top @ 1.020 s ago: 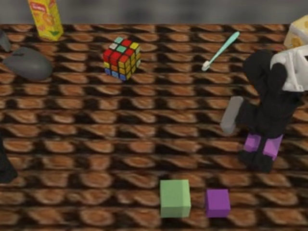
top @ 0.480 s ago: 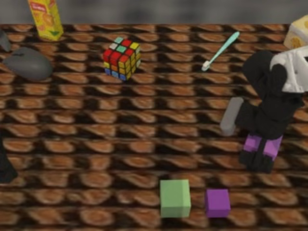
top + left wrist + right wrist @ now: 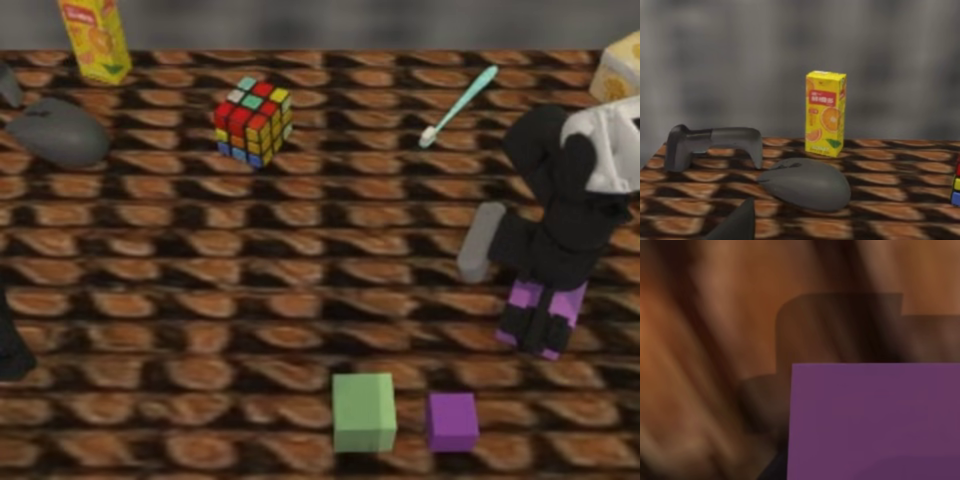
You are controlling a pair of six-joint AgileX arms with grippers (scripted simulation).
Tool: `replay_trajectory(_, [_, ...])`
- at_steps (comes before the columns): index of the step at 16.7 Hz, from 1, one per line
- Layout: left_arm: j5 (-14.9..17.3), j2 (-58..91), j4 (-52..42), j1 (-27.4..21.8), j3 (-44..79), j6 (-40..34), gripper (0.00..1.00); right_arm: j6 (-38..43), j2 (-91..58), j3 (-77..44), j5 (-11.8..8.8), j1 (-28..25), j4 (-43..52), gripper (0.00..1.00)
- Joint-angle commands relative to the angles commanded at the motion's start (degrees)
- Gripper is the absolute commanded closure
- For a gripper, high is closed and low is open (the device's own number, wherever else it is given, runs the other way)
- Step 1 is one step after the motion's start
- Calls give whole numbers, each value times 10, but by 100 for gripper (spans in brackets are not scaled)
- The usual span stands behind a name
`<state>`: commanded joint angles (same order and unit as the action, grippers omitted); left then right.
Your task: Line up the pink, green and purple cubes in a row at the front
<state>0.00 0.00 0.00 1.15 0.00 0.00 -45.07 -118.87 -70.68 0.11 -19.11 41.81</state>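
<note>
Now my right gripper point(image 3: 534, 322) clamps the pink cube point(image 3: 545, 302) near the table's point(image 3: 200, 300) right side, behind the purple cube point(image 3: 452, 421).

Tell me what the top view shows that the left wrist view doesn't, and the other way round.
Only the top view shows the green cube, the purple cube, the toothbrush and the right gripper holding the pink cube. Only the left wrist view shows a grey handheld scanner whole. Both show the juice carton, the grey mouse, the puzzle cube and the table.
</note>
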Motion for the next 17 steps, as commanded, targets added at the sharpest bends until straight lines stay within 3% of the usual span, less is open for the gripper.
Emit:
replay_trajectory(2, [0,0,0,0,0,0,0,0,0,0,0,0,0,100])
replay_trajectory(11, [0,0,0,0,0,0,0,3,9,-2,-2,1,8,100])
replay_trajectory(17, [0,0,0,0,0,0,0,2,53,-55,-3,-2,111,100])
